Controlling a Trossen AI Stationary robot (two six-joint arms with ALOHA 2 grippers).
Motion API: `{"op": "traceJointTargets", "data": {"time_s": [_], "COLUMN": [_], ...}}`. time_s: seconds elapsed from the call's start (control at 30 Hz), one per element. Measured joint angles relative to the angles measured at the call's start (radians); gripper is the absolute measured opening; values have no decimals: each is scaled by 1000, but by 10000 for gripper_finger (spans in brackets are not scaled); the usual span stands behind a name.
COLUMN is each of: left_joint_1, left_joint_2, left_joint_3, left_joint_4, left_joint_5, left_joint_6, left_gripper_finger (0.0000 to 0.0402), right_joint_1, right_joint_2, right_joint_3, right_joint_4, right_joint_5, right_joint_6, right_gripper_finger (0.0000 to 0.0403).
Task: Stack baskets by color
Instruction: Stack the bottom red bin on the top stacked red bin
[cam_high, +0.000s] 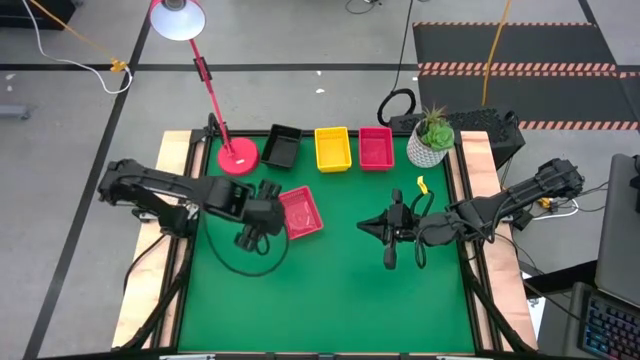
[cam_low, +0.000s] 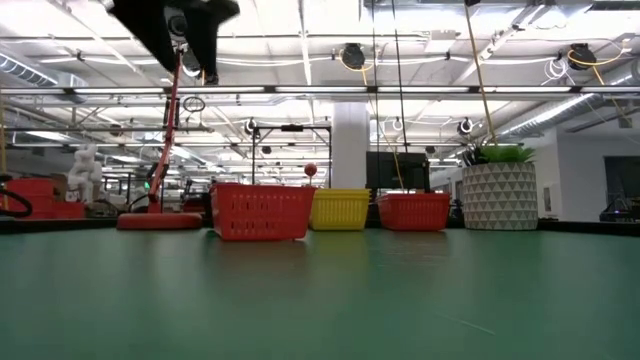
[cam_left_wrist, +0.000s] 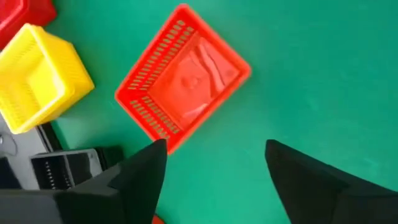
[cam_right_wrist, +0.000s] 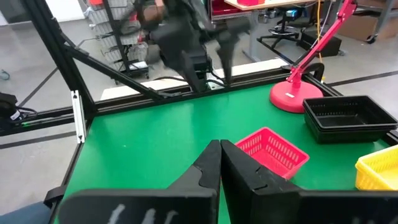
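1. Baskets sit in a row at the far edge of the green table (cam_high: 330, 300): a black basket (cam_high: 281, 146), a yellow basket (cam_high: 332, 148) and a red basket (cam_high: 376, 148).
2. One more, the loose red basket (cam_high: 301, 212), lies alone nearer the middle.
3. Left gripper (cam_high: 252, 238) hangs just beside the loose red basket, fingers spread wide, holding nothing.
4. Right gripper (cam_high: 390, 252) waits well apart, fingers pressed together.

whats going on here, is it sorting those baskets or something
Yes. A black stack, a yellow stack and a red-pink stack sit in a row at the back of the green table. One loose red-pink basket sits on the mat apart from the row. The left tool is beside it, open and empty. The right tool waits shut at mid-table.
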Motion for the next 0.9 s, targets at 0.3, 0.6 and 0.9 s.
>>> {"op": "traceJointTargets", "data": {"time_s": [0.3, 0.6, 0.9], "left_joint_1": [61, 79, 79], "left_joint_2": [17, 161, 246], "left_joint_3": [-194, -208, -208], "left_joint_4": [248, 266, 306], "left_joint_5": [29, 69, 69], "left_joint_6": [111, 163, 227], "left_gripper_finger": [269, 246, 246], "right_joint_1": [0, 0, 0], "right_joint_2": [0, 0, 0], "right_joint_3": [0, 0, 0], "right_joint_4": [0, 0, -6], "right_joint_5": [0, 0, 0], "right_joint_6": [0, -3, -3], "right_gripper_finger": [4, 4, 4]}}
